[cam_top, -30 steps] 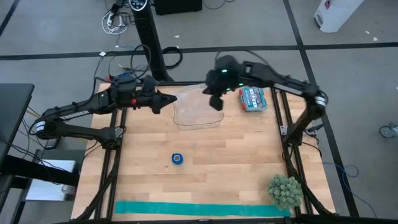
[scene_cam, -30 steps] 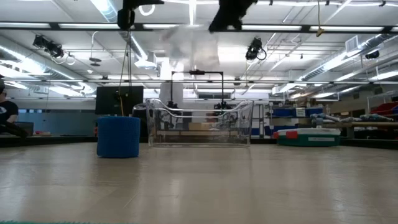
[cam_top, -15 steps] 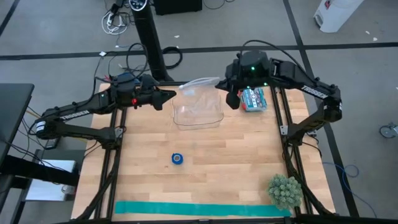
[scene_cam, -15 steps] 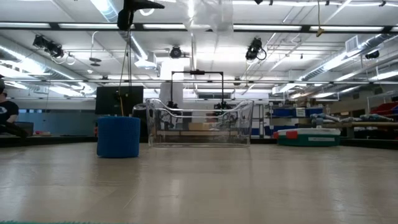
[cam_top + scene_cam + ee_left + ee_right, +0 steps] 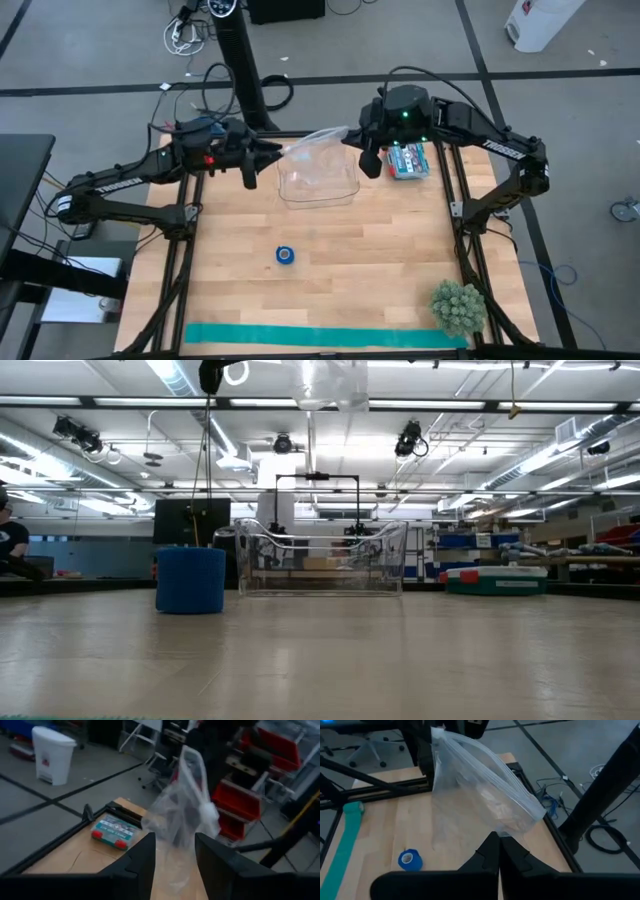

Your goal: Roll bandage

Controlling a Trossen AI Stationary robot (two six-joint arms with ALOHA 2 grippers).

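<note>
Near edge of table (image 5: 330,250): teal-green strip (image 5: 320,336) laid flat along the front, and a spiky green plant-like ball (image 5: 458,307) at the front right corner. Further in, left of centre: the bandage (image 5: 286,255), rolled into a small blue cylinder, standing on end on the bare wood, touched by neither arm; the low view shows it upright (image 5: 190,579) in front of the container. Behind it, at the back of the table: clear plastic container (image 5: 318,183), with a flat teal box with red corners (image 5: 406,160) to its right. Above the container, both grippers are raised at a clear zip bag (image 5: 318,140). Right gripper (image 5: 498,839): fingers closed together, pinching the bag's upper edge (image 5: 485,800); bag hangs out from that pinch. Left gripper (image 5: 174,851): fingers parted, with the bag's other end (image 5: 182,810) lying between them; cannot tell whether they grip the plastic or merely flank it. A person sits at the far left in the room beyond.
</note>
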